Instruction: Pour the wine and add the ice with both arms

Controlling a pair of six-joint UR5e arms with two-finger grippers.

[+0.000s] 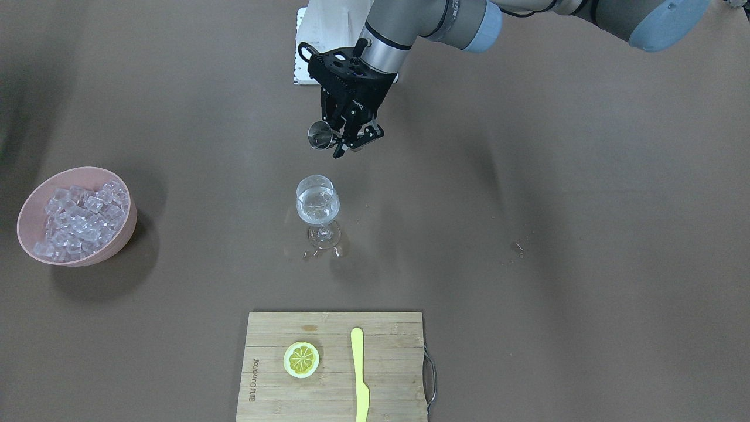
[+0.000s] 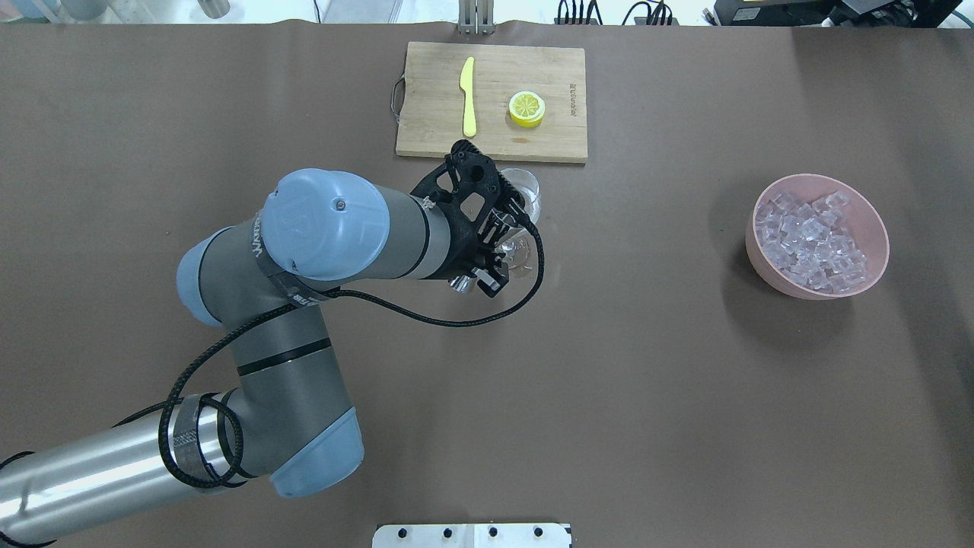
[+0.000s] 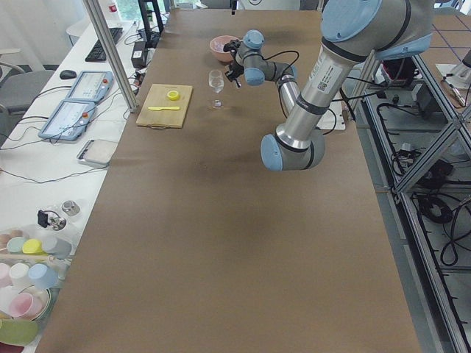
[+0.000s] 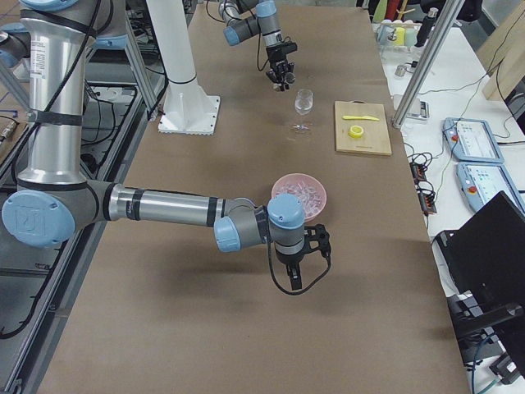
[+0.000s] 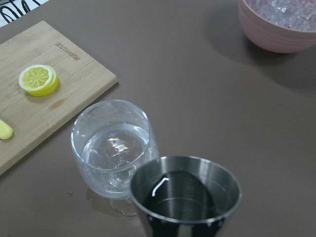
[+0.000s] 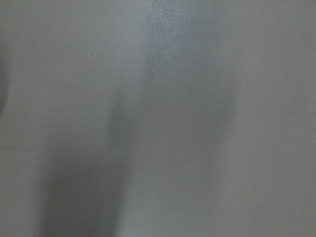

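Observation:
A stemmed wine glass (image 1: 317, 205) stands mid-table with a little clear wine (image 5: 114, 148) in its bowl. My left gripper (image 1: 351, 140) is shut on a small steel measuring cup (image 1: 320, 137). It holds the cup tilted, above the glass and on the robot's side of it. In the left wrist view the cup's mouth (image 5: 185, 195) sits just beside the glass rim (image 5: 111, 111). Clear ice cubes (image 1: 79, 217) are heaped in a pink bowl (image 1: 35, 202). My right gripper (image 4: 297, 275) hangs near that bowl (image 4: 299, 190), fingers down. I cannot tell if it is open.
A wooden cutting board (image 1: 392, 363) lies on the far side of the glass from the robot, with a yellow lemon slice (image 1: 301, 358) and a yellow knife (image 1: 359, 375). Droplets lie round the glass foot (image 1: 307, 253). The white base (image 1: 307, 35) is behind the left gripper.

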